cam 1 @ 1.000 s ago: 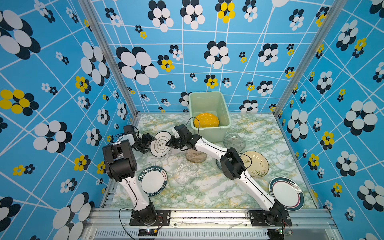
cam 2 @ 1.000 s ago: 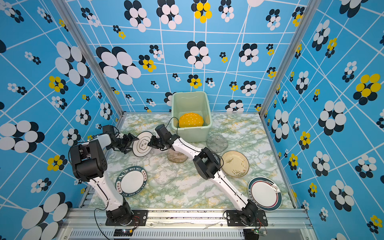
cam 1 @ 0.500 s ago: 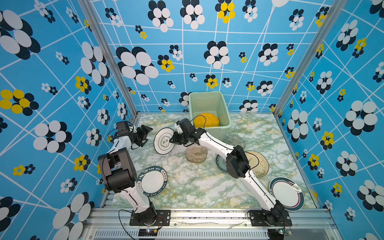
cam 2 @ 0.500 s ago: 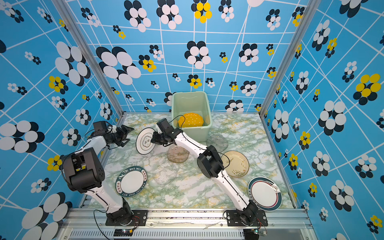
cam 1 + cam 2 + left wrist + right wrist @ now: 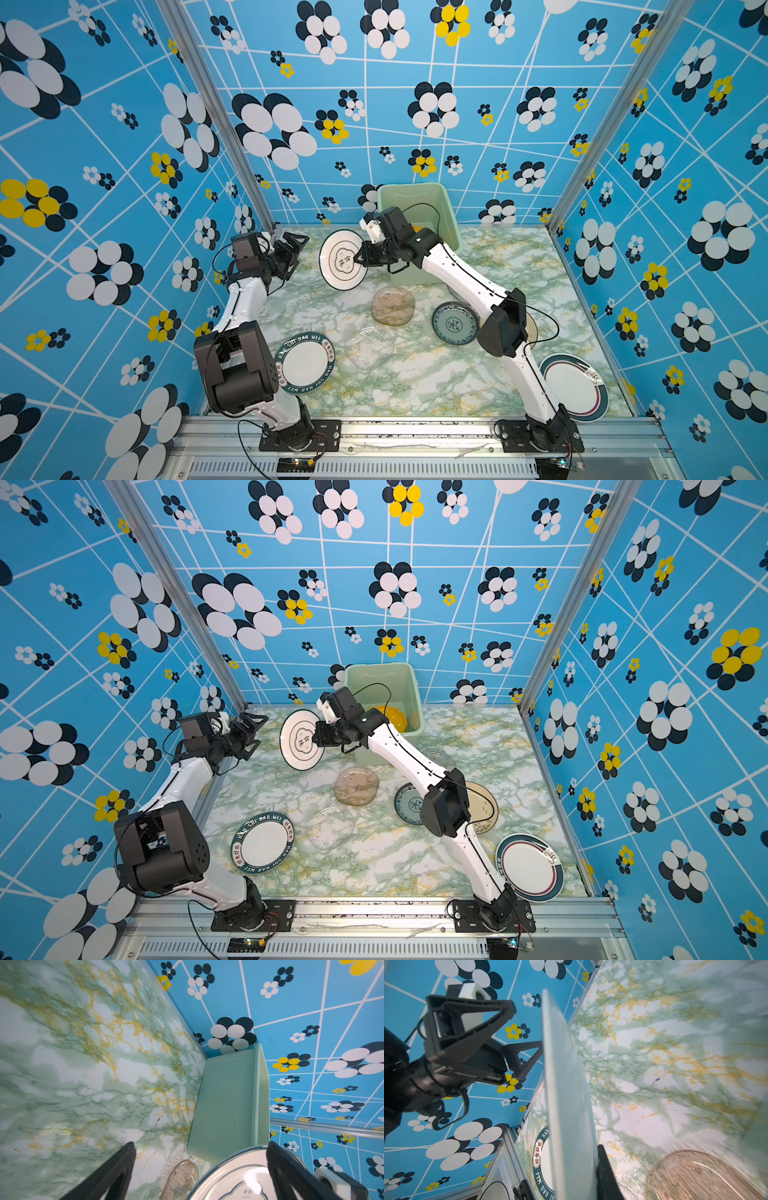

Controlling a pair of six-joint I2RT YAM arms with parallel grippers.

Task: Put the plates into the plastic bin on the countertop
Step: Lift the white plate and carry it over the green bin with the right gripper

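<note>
white dark-rimmed plate (image 5: 338, 268) pinched at rim by right gripper (image 5: 358, 261)

The plastic bin (image 5: 451, 216) stands at the far edge of the countertop (image 5: 457, 386), against the back wall near the middle, with one plate (image 5: 397, 719) lying in it. Just left of the bin's near corner the right gripper (image 5: 360, 259) holds a raised plate (image 5: 338, 266) on edge above the surface. The left gripper (image 5: 297, 249) hangs further left, apart from it. Nearer, mid-counter, lies a glass plate (image 5: 392, 306), with a clear plate (image 5: 370, 347) just near-left of it and a lettered plate (image 5: 305, 363) left again. Right of the glass plate sits a patterned plate (image 5: 455, 323), partly under the right arm. A further plate (image 5: 484, 800) lies beyond that arm's elbow, and a corner plate (image 5: 575, 386) lies near right.
</note>
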